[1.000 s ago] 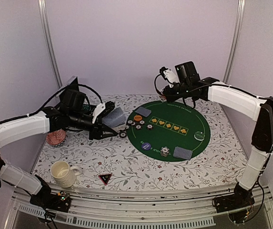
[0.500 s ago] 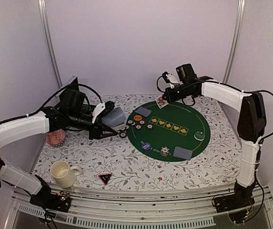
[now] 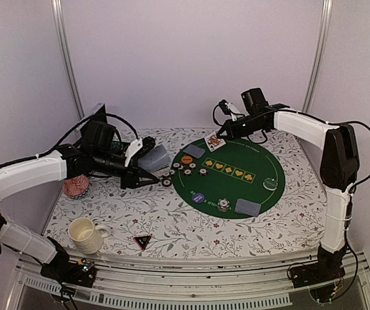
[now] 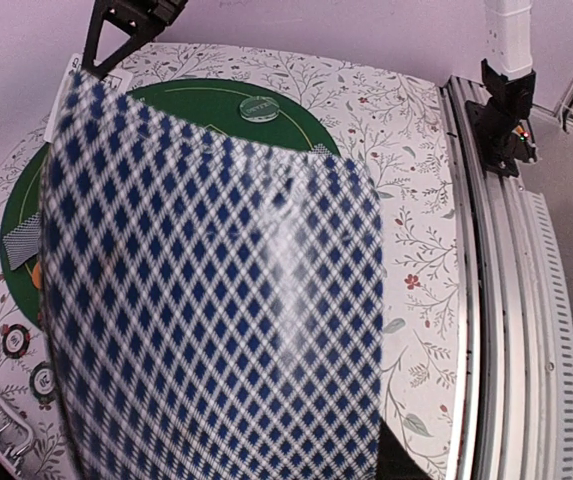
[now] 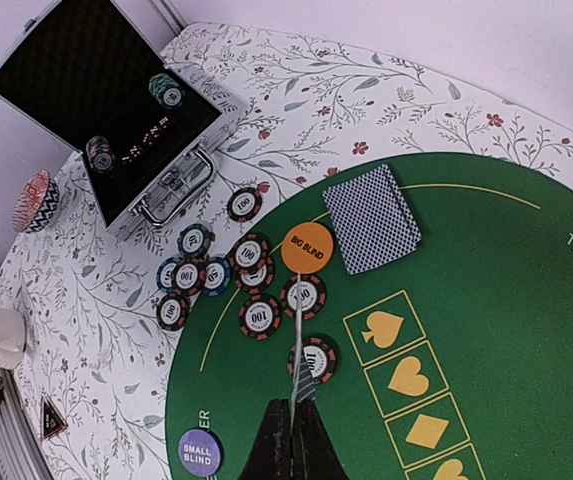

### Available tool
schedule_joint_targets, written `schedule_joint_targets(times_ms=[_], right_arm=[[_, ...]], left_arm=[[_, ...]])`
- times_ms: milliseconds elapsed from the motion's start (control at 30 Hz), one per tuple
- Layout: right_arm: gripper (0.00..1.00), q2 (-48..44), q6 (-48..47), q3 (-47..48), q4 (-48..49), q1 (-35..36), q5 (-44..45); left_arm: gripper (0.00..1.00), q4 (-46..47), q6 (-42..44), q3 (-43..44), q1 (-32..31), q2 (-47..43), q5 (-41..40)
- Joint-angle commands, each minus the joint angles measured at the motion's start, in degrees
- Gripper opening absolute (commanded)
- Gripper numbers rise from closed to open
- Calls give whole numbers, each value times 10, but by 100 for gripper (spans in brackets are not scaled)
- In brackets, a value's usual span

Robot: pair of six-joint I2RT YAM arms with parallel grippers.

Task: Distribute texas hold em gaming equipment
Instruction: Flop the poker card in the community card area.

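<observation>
Pinching 1 playing card (image 3: 215, 143) edge-on in the right gripper (image 5: 294, 425), over the far-left edge of the green mat (image 3: 236, 152). Clamping the deck (image 4: 216, 300) in the left gripper (image 3: 152, 161), off to the mat's left. Probably best to lay it flat, clear of the chips (image 5: 258, 318), before letting go.

You're looking at two arms built from white shell links and black joints. The left arm (image 3: 30, 174), left of the green felt mat (image 3: 249, 155), has black cables looping over its black wrist block and a white plate near the fingers. The right arm (image 3: 310, 132), right of the mat, has a black elbow housing and a thin black cable. Nearer you than the mat, both bases are black. The left base shows a small orange light. The right gripper (image 5: 294, 405) has plain black, tapering fingers.
</observation>
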Motion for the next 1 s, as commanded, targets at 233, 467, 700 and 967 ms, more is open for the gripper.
schedule_joint_targets(times_ms=[233, 467, 700, 967], right_arm=[[1, 73, -179, 81, -139, -15, -66], [1, 164, -278, 187, -259, -16, -104], [1, 229, -290, 225, -256, -20, -77], [1, 264, -299, 244, -211, -22, 45]], left_arm=[[18, 12, 6, 3, 2, -12, 0], [18, 13, 5, 3, 2, -10, 0], [19, 13, 7, 1, 2, -15, -3], [19, 13, 6, 0, 2, -17, -2]])
